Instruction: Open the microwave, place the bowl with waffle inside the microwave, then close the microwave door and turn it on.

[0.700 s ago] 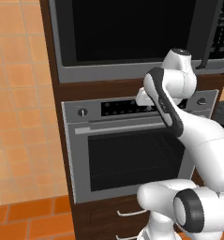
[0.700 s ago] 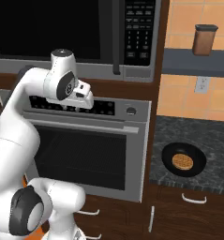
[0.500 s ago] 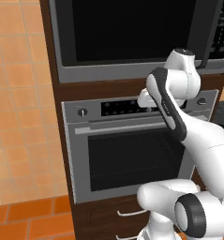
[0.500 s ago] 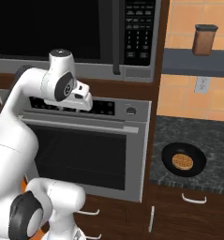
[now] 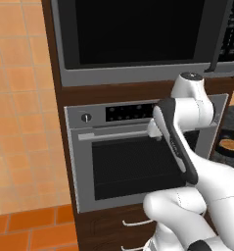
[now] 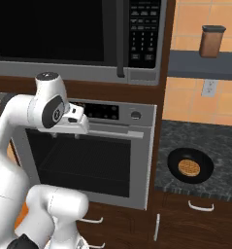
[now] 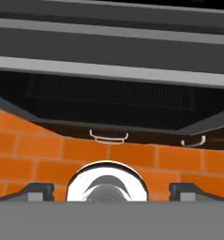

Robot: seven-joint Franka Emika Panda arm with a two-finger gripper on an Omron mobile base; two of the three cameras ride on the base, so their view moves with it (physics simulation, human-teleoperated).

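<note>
- Presently, nothing of the task is showing as done: the wide built-in black and grey microwave (image 6: 78,39) is sitting shut, its large dark glass door (image 5: 138,32) lying flush in the grey frame, with the long vertical black bar handle (image 6: 120,41) untouched.
- The small shallow black bowl holding the round golden-brown waffle (image 6: 190,166) is resting on the dark speckled stone counter (image 6: 219,146) to the right of the appliance column, well apart from the microwave and below its level.
- The white arm's two-finger gripper (image 6: 77,127) is hanging in front of the silver oven with the horizontal bar handle (image 5: 133,147), at the height of that handle and below the microwave.
- In the hand view, the dark fingertips (image 7: 36,191) are standing far apart at the bottom corners, so the jaws are spread wide and are holding nothing.
- Remaining, by this inspector's judgement: opening the door, carrying the bowl in, closing the door and pressing a key on the black button keypad (image 6: 142,29).
- Writing: the keypad is showing pale marks and the oven's dark display is showing small light characters, all too small to read; no brand name is legible anywhere.
- The brown lidded canister (image 6: 212,41) on the grey shelf is carrying no visible label.
</note>
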